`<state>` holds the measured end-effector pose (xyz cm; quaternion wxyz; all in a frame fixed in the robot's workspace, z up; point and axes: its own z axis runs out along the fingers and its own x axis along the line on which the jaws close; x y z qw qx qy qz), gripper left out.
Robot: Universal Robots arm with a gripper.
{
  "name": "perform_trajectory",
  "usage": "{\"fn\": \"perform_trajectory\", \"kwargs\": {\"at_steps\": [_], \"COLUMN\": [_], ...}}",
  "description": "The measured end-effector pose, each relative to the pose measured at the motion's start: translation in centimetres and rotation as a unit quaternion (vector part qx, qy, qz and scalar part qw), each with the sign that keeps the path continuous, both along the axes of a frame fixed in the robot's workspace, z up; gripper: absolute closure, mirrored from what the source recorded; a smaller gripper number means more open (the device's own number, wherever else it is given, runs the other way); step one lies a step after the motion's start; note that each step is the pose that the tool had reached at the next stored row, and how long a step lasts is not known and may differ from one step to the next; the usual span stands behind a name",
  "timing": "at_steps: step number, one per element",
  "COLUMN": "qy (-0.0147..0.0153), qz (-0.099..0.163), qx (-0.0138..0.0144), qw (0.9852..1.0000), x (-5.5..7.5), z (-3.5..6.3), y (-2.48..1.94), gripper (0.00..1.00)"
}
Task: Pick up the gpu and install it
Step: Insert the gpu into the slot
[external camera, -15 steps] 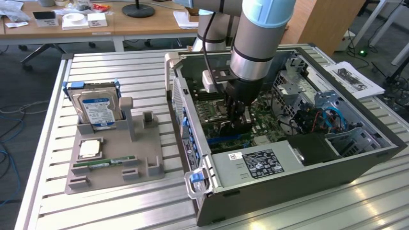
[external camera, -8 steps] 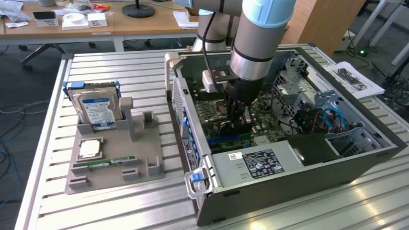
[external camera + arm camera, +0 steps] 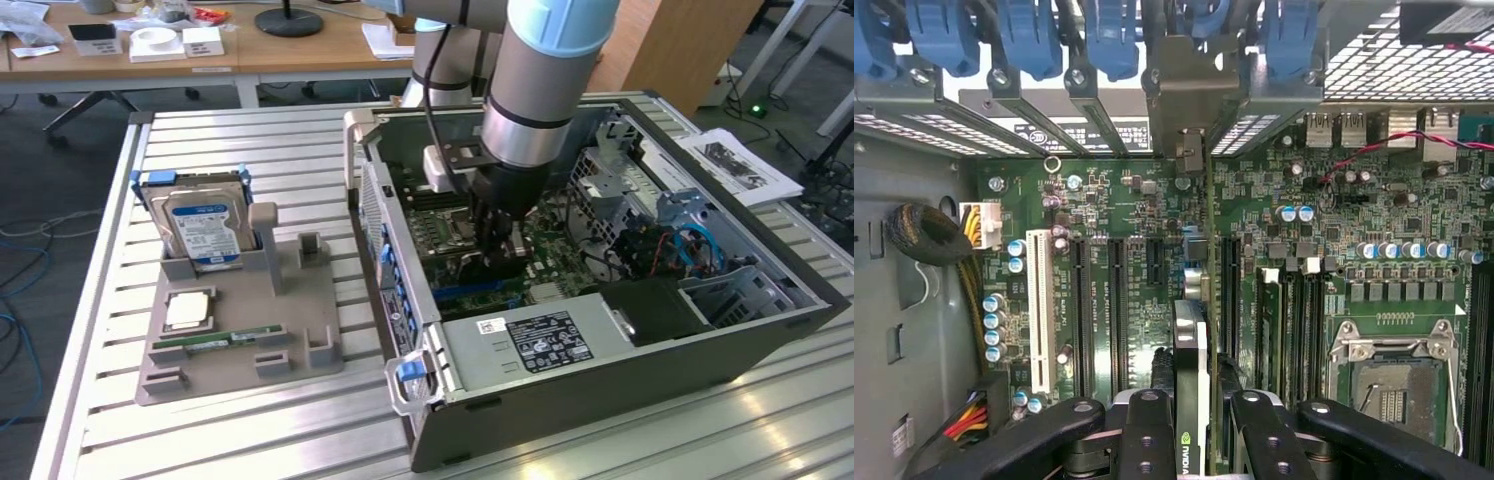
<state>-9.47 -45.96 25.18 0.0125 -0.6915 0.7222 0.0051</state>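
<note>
The gpu [image 3: 1191, 345] is a thin dark card seen edge-on, hanging upright over the green motherboard [image 3: 1104, 210]. My gripper [image 3: 1194, 420] is shut on it, one black finger [image 3: 1146, 430] on each face. The card's silver bracket end [image 3: 1189, 95] reaches the row of rear slot covers with blue clips. Long black expansion slots [image 3: 1119, 300] run alongside the card. In the exterior view my gripper [image 3: 497, 240] is lowered into the open computer case [image 3: 747, 330], with the gpu [image 3: 470, 266] dark beneath it, close to the board.
A grey holder tray [image 3: 240, 370] stands at the exterior view's left of the case with a blue-labelled hard drive [image 3: 200, 225], a processor chip [image 3: 187, 308] and a green RAM stick [image 3: 220, 340]. Inside the case are a power supply [image 3: 534, 340], cables [image 3: 681, 245] and a processor socket [image 3: 1394, 385].
</note>
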Motion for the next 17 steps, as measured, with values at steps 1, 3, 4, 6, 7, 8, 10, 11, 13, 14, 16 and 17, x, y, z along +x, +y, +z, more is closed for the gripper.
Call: {"fn": "perform_trajectory", "kwargs": {"at_steps": [1, 3, 4, 6, 7, 8, 10, 11, 13, 14, 16, 17], "qy": [-0.0001, 0.0001, 0.0001, 0.0001, 0.0002, 0.0001, 0.0001, 0.0001, 0.0002, 0.0002, 0.0002, 0.0002], "qz": [0.000, 0.000, 0.000, 0.000, 0.000, 0.000, 0.000, 0.000, 0.000, 0.000, 0.000, 0.000], "qx": [0.0000, 0.0001, 0.0001, 0.0000, 0.0001, 0.0001, 0.0001, 0.0000, 0.0001, 0.0000, 0.0000, 0.0000], "qw": [1.0000, 1.0000, 1.0000, 1.0000, 1.0000, 1.0000, 1.0000, 1.0000, 1.0000, 1.0000, 1.0000, 1.0000], "x": [0.03, 0.11, 0.14, 0.15, 0.15, 0.16, 0.16, 0.16, 0.16, 0.15, 0.16, 0.16], "z": [0.00, -0.01, -0.01, -0.01, -0.01, -0.01, -0.01, -0.01, -0.01, 0.00, -0.01, 0.00], "y": [-0.02, -0.07, -0.09, -0.12, -0.12, -0.13, -0.13, -0.13, -0.12, -0.06, 0.06, 0.06], "gripper": [0.73, 0.73, 0.73, 0.73, 0.73, 0.73, 0.73, 0.73, 0.73, 0.73, 0.73, 0.73]}}
